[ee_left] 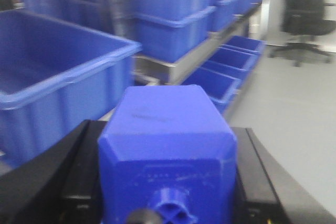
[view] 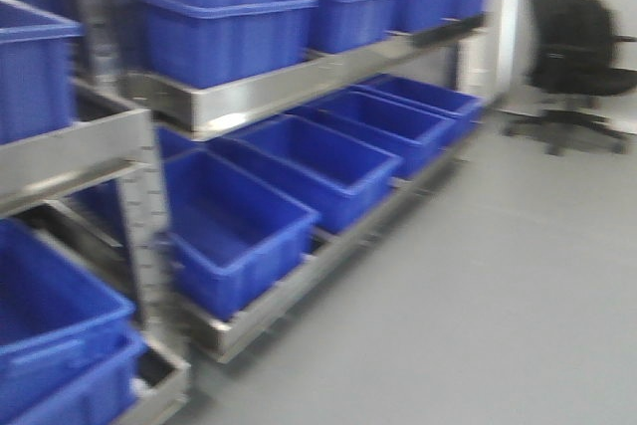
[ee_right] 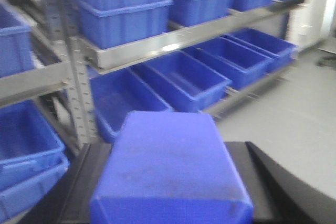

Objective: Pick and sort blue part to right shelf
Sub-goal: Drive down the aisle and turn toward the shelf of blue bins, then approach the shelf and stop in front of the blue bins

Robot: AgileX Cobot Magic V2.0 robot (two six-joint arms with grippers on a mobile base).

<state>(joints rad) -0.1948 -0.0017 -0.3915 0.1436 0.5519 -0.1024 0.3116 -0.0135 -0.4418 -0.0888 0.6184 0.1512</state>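
In the left wrist view, my left gripper [ee_left: 167, 127] is shut on a blue part [ee_left: 168, 156], a chamfered block with a small cross-shaped stub on its near face. Black fingers [ee_left: 73, 169] press on both its sides. My right gripper [ee_right: 170, 144] is shut on a second blue part [ee_right: 170, 179], a plain box-shaped block that fills the gap between its fingers [ee_right: 260, 182]. The right shelf [view: 299, 87], a steel rack with a flat front rail, stands ahead and to the left. It carries open blue bins [view: 239, 226] on two levels. Neither gripper shows in the front view.
Another steel rack [view: 60, 156] with blue bins stands at the far left, past a perforated upright [view: 149, 216]. Grey floor [view: 478, 296] stretches out on the right. A black office chair [view: 572, 47] stands at the back right. A large blue bin [ee_left: 52, 72] lies close on the left gripper's left.
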